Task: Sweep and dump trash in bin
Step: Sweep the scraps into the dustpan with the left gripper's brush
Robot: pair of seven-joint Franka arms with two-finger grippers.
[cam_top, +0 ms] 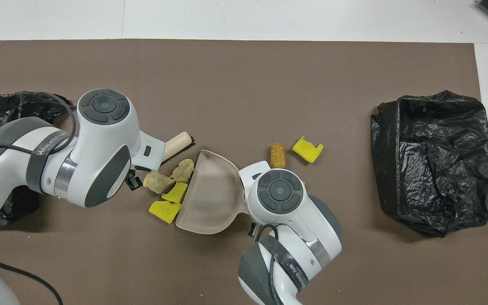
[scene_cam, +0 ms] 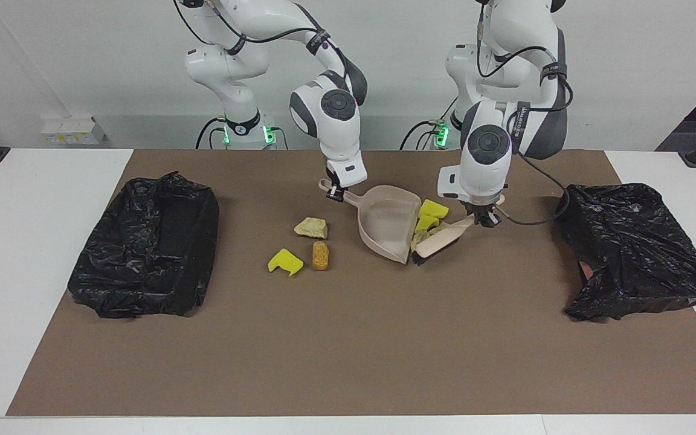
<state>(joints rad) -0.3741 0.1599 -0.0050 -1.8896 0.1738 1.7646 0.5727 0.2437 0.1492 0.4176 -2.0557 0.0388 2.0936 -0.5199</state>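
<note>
My right gripper (scene_cam: 336,193) is shut on the handle of the beige dustpan (scene_cam: 387,226), which rests on the mat with its mouth toward the left arm's end. My left gripper (scene_cam: 484,219) is shut on the handle of the hand brush (scene_cam: 438,241), whose bristles sit at the pan's mouth. Trash is bunched against that mouth: two yellow sponge chunks (cam_top: 175,192) (cam_top: 163,210) and two beige lumps (cam_top: 183,169) (cam_top: 157,182). On the pan's other flank lie a beige lump (scene_cam: 311,227), a brown oval piece (scene_cam: 321,255) and a yellow chunk (scene_cam: 284,261).
A black bag-lined bin (scene_cam: 145,244) stands at the right arm's end of the brown mat. A second crumpled black bag (scene_cam: 632,248) lies at the left arm's end, close to the left arm's cable.
</note>
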